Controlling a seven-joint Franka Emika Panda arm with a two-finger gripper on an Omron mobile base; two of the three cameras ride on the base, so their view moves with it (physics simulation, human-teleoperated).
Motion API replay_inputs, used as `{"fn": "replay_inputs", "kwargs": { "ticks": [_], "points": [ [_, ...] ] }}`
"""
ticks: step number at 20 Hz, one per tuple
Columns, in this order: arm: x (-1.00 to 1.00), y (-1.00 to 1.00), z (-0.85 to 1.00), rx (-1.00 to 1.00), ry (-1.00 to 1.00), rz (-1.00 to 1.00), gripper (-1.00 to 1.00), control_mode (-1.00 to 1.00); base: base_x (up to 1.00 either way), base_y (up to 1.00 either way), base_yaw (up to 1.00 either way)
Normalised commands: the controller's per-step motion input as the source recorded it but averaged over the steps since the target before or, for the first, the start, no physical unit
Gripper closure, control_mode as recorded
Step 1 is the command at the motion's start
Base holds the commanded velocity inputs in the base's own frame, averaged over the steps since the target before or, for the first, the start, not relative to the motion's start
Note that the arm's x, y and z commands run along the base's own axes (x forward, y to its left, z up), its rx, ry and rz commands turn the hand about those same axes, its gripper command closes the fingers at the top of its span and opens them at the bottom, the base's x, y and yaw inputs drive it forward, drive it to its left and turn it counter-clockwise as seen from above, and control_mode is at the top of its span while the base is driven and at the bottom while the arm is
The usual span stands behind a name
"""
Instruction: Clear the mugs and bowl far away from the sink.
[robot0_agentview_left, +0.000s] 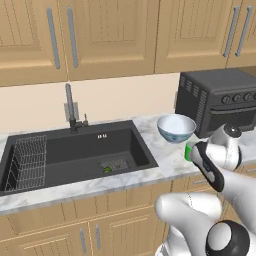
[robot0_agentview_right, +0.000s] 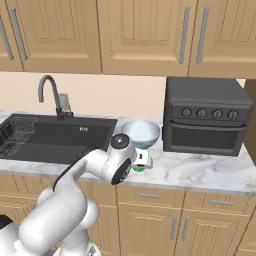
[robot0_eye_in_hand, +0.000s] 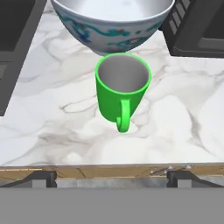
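Green mug (robot0_eye_in_hand: 122, 89) is seen upright on the marble counter (robot0_eye_in_hand: 183, 127), its handle turned toward the camera, just in front of the bowl (robot0_eye_in_hand: 111, 19). To the bowl's right stands the black toaster oven (robot0_agentview_right: 207, 117); the sink (robot0_agentview_left: 75, 152) lies to the left. The gripper (robot0_eye_in_hand: 111, 177) is held above the mug, fingers spread wide, nothing gripped.

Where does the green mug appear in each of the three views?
Left base view: green mug mid-right, mostly hidden behind the arm.
Right base view: a green sliver under the wrist, centre.
Hand view: centre, handle toward the camera.
Shared landmark: the bowl just behind it.
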Motion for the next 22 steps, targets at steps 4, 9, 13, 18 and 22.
{"fn": "replay_inputs", "kwargs": {
  "ticks": [4, 9, 13, 18, 22],
  "points": [
    [0.36, -0.04, -0.24, 0.0, 0.0, 0.0, -1.0, -1.0, 0.0, 0.0, 0.0],
    [0.37, -0.01, -0.27, 0.0, 0.0, 0.0, -1.0, -1.0, 0.0, 0.0, 0.0],
    [0.34, -0.11, -0.16, 0.01, 0.0, 0.0, -1.0, -1.0, 0.0, 0.0, 0.0],
    [0.3, -0.12, -0.13, 0.01, 0.0, 0.0, -1.0, -1.0, 0.0, 0.0, 0.0],
    [0.26, -0.1, -0.19, 0.0, 0.0, 0.0, -1.0, -1.0, 0.0, 0.0, 0.0]
  ]
}}
